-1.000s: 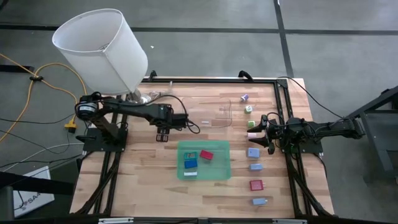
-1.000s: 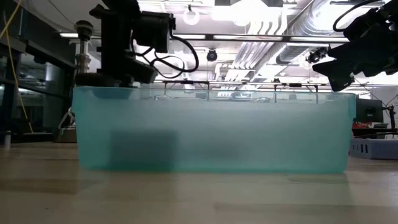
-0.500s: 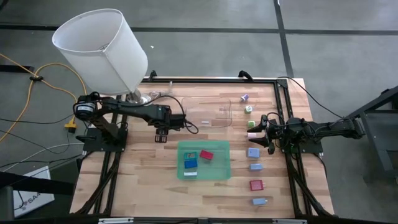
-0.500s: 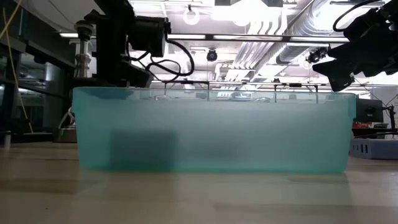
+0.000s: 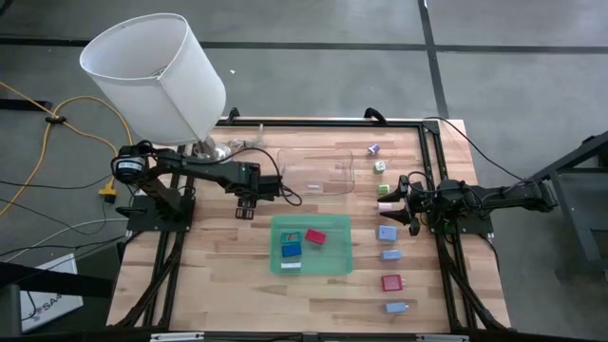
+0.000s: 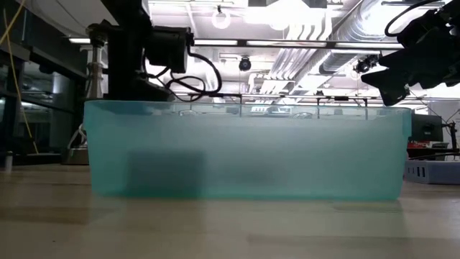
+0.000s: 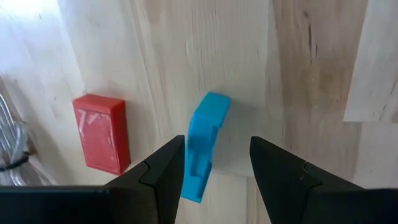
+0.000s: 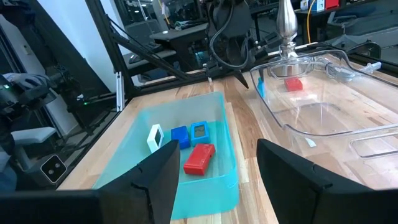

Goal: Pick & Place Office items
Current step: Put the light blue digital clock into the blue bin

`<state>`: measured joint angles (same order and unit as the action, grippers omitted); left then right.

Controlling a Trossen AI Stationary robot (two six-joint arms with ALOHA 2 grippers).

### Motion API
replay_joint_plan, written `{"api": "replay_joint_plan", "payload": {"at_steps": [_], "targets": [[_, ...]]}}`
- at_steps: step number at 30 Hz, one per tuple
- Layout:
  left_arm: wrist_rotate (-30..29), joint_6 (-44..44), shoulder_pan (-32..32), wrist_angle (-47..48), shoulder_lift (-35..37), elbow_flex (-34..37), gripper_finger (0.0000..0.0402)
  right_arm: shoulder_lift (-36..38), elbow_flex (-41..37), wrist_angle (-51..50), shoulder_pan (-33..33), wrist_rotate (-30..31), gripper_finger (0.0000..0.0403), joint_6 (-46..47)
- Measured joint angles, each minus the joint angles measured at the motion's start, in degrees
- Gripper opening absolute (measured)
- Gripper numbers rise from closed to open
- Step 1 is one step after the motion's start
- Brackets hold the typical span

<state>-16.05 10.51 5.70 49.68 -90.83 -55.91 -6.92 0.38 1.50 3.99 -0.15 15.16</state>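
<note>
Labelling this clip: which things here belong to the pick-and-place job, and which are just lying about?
Job:
blue block between the open left gripper fingers
red block
blocks in the green tray
row of blocks below the right gripper

Lying about:
white lampshade
yellow cable

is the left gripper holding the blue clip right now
No, the left gripper stands open above the blue clip, which lies on the table between the fingers, beside a red block.

We have the left gripper (image 5: pixel 244 208) pointing straight down, fingers (image 7: pixel 163 177) parted, empty. Our right gripper (image 5: pixel 393 204) hangs level, fingers (image 8: pixel 292 177) spread, empty.
</note>
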Motion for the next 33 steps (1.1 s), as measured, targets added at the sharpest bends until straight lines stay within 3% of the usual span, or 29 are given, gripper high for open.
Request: {"api": "replay_joint_plan", "payload": {"at_steps": [33], "targets": [[0.6,1.5,1.0,-5.2,0.0,3.0,0.0171,0.0,0.0,0.0,0.0,0.0,0.0201,0.0]]}}
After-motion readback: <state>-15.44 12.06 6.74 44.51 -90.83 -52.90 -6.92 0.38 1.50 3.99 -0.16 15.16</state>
